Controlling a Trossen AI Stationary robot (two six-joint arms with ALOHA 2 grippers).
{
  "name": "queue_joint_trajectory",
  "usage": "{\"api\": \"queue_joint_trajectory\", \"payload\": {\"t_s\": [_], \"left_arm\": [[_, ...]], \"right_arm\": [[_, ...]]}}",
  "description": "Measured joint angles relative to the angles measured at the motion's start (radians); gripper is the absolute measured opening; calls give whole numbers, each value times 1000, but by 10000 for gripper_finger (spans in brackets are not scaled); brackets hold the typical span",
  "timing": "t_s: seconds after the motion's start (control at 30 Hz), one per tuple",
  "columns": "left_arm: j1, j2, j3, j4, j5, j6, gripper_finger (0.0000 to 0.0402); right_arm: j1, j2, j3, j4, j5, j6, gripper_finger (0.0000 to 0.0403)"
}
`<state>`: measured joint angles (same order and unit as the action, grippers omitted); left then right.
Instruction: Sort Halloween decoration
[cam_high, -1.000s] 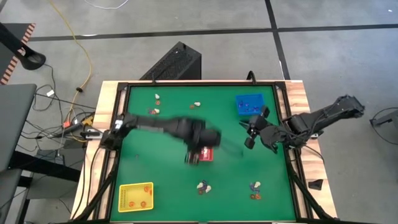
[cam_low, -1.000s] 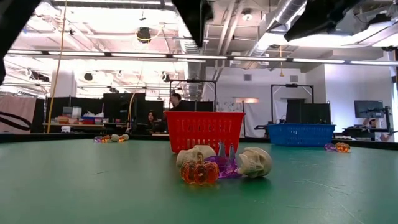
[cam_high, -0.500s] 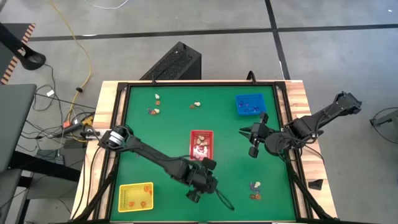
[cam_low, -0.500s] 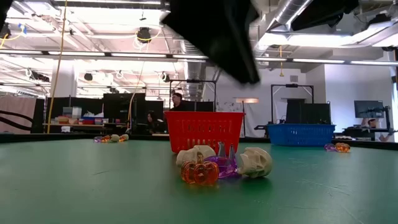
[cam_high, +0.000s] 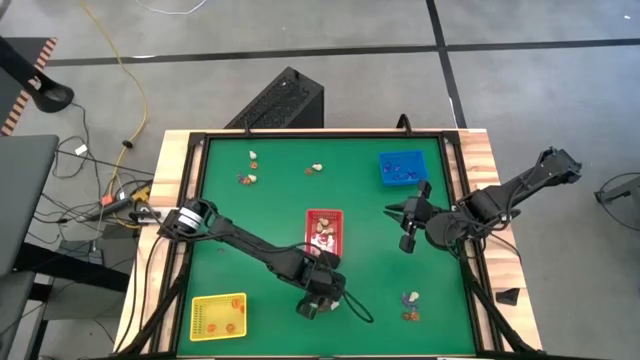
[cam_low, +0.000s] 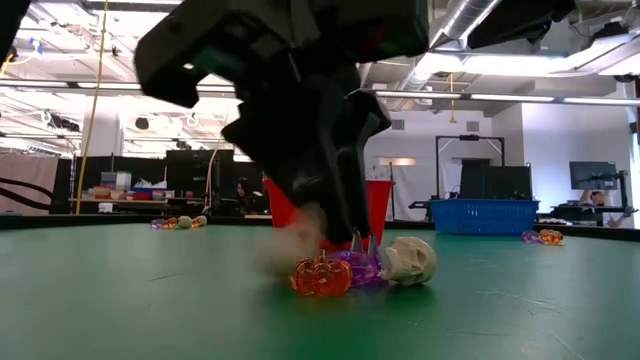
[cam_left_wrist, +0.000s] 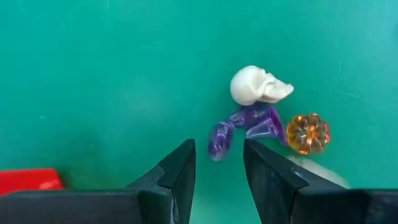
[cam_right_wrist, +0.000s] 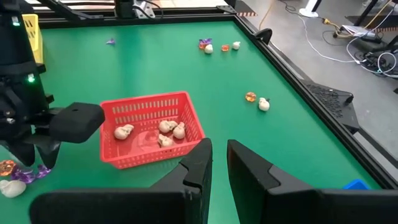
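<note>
A small heap of Halloween decoration lies near the table's near edge: a white skull (cam_left_wrist: 258, 86), a purple trinket (cam_left_wrist: 245, 121) and an orange pumpkin (cam_left_wrist: 306, 132). My left gripper (cam_left_wrist: 219, 144) hangs open just above this heap (cam_high: 330, 298), slanting down, with one end of the purple trinket right ahead of its empty gap. A blurred cream trinket (cam_low: 285, 250) lies beside one finger. My right gripper (cam_right_wrist: 219, 163) waits high at the right (cam_high: 406, 226), its fingers a little apart and empty. My left gripper comes at the heap from above, slanting down. A cream trinket (cam_left_wrist: 317, 171) shows blurred by the outer side of one finger (cam_left_wrist: 273, 180). I cannot tell whether the two touch. Nothing lies between the fingers.
A red tray (cam_high: 323, 232) with several cream skulls stands mid-table, just beyond the heap. A blue tray (cam_high: 402, 168) is far right and a yellow tray (cam_high: 218, 316) near left. More trinkets lie far left (cam_high: 250, 170), far middle (cam_high: 315, 169) and near right (cam_high: 410, 305).
My left gripper has swung from above the red tray toward the table's near edge. It has come down onto the heap, tipping further downward, and has stayed open. The cream trinket at the heap's side now shows blurred and slightly shifted.
</note>
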<state>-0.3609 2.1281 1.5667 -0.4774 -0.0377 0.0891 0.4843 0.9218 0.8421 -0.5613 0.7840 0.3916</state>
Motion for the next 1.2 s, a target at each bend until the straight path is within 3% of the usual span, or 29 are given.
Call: {"api": "queue_joint_trajectory", "payload": {"t_s": [1.2], "left_arm": [[0,0,-4,22,25,-20,125]], "right_arm": [[-48,0,0,2,0,-33,81]]}}
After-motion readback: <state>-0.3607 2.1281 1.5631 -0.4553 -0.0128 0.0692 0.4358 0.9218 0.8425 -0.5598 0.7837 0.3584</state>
